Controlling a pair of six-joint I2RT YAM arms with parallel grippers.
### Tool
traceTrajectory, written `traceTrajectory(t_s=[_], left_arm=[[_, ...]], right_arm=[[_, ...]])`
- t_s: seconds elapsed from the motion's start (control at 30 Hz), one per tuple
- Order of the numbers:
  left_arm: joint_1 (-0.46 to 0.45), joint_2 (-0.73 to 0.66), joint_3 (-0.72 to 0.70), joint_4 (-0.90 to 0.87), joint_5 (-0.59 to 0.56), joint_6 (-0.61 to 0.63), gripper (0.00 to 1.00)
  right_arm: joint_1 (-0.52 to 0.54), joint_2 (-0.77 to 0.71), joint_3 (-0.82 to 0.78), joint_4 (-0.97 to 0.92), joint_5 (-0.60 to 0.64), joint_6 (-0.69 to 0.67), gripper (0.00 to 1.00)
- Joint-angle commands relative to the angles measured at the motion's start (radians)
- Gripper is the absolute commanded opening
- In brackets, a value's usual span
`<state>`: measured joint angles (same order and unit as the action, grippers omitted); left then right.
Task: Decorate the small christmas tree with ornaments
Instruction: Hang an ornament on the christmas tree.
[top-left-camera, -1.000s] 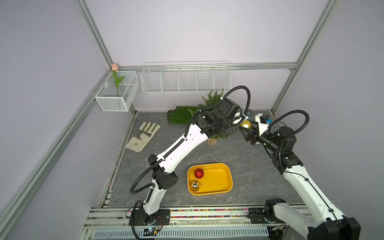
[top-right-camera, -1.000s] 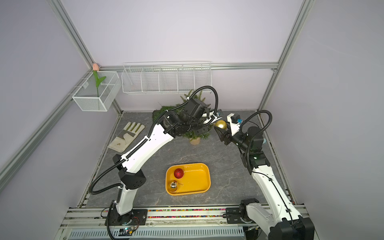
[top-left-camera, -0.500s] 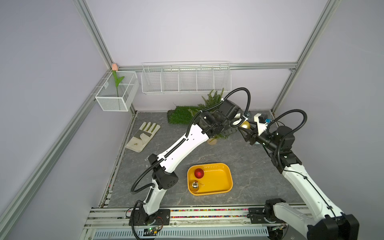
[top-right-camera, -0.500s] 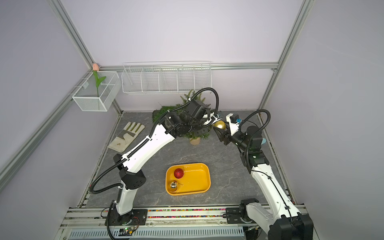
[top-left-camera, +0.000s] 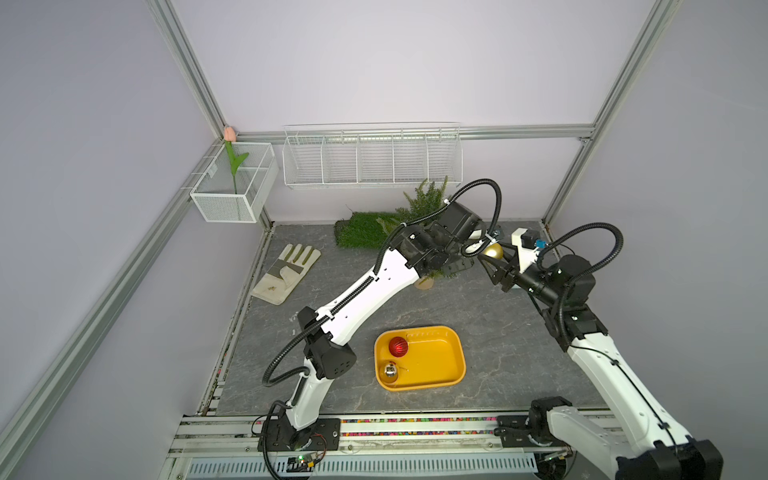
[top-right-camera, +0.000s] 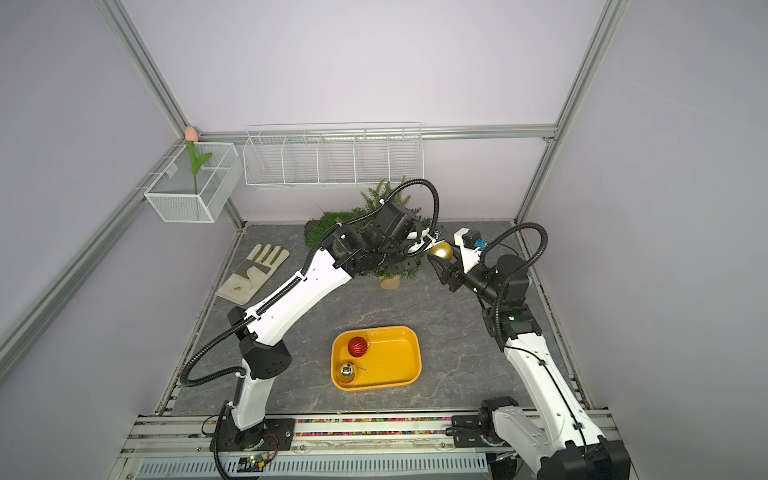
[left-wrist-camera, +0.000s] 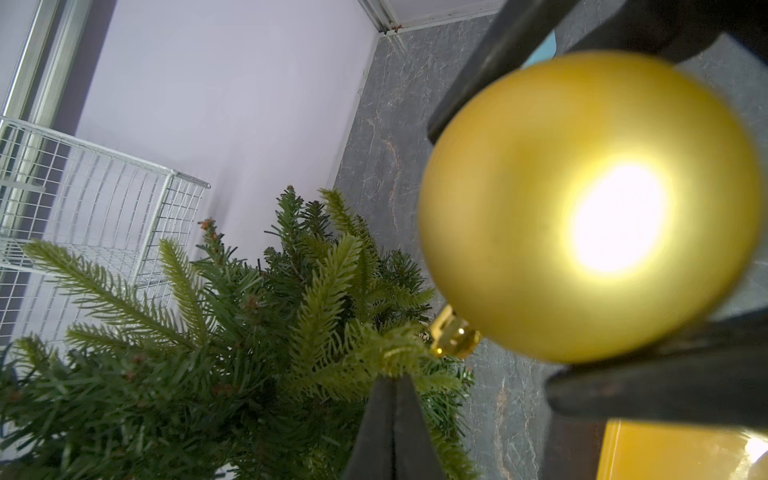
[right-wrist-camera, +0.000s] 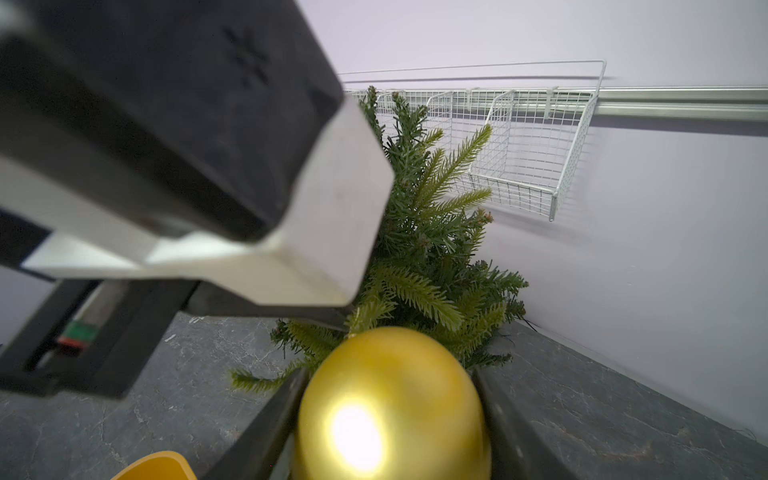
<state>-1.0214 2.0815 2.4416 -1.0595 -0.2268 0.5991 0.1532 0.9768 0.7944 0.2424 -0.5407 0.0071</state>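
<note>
My right jaws are clamping the smooth round gold bauble (right-wrist-camera: 390, 407); my left jaws are pressing together, perhaps pinching the bristly small christmas tree (left-wrist-camera: 249, 353).

No legible text, label, number — nothing readable anywhere.

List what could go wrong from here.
The right end effector pinches the smooth gold ball bauble across its round sides; it might slip and drop. The shut left end effector sits at a branch of the small green fir tree beside the bauble's hanger cap; it might push that branch aside or tip the tree.
</note>
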Motion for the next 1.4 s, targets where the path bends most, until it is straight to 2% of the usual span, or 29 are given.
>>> traceTrajectory(t_s=[0.0, 0.4, 0.77, 0.97, 1.07, 1.13, 1.23, 1.37], left_arm=[[-0.005, -0.034, -0.007, -0.004, 0.016, 0.01, 0.0], [-0.005, -0.039, -0.032, 0.003, -0.021, 0.014, 0.0], [-0.003, -0.01, -0.026, 0.016, -0.102, 0.021, 0.0], [-0.004, -0.01, -0.012, 0.022, -0.115, 0.021, 0.0], [-0.004, -0.021, -0.015, 0.023, -0.097, 0.022, 0.0], [-0.004, -0.021, -0.016, 0.023, -0.097, 0.021, 0.0], [-0.004, -0.023, -0.023, 0.021, -0.099, 0.025, 0.0], [-0.003, -0.021, -0.03, 0.024, -0.1, 0.024, 0.0]], right_arm=[[0.008, -0.018, -0.023, 0.027, -0.012, -0.009, 0.34], [0.02, 0.044, -0.017, 0.007, -0.027, -0.035, 0.34], [0.02, 0.105, 0.0, -0.014, 0.042, -0.036, 0.34], [0.021, 0.099, -0.004, -0.004, 0.044, -0.027, 0.44], [0.02, 0.073, -0.005, -0.033, 0.069, -0.034, 0.7], [0.02, 0.047, -0.016, -0.051, 0.098, -0.041, 0.79], [0.02, 0.007, -0.03, -0.07, 0.139, -0.047, 0.85], [0.02, -0.018, -0.032, -0.099, 0.164, -0.055, 0.86]])
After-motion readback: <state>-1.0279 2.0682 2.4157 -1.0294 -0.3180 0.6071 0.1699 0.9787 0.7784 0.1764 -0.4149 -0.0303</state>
